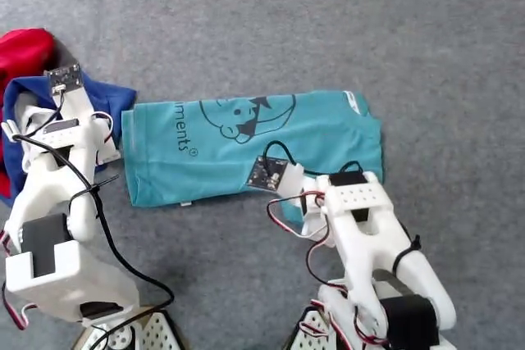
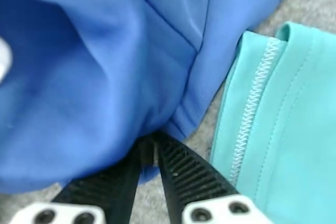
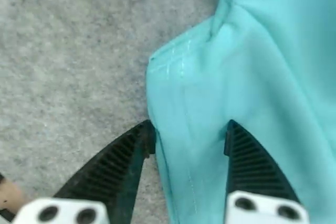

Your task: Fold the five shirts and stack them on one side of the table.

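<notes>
A teal shirt [image 1: 254, 145], folded into a long band, lies mid-counter [image 1: 410, 47]. The right claw [image 3: 190, 128] is spread astride its near edge, probably ready to grip for another fold. The left claw [image 2: 152, 153] pinches a blue shirt [image 1: 115, 100] just beside it, perhaps keeping it clear, near a red shirt [image 1: 25, 47].

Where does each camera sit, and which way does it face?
High view: fixed above, looking down at the grey table; left arm and right arm show.
Left wrist view: on the left arm, facing the blue shirt past its left hand.
Right wrist view: on the right arm, facing the teal shirt past its right hand.
Shared: all three show the teal shirt.
</notes>
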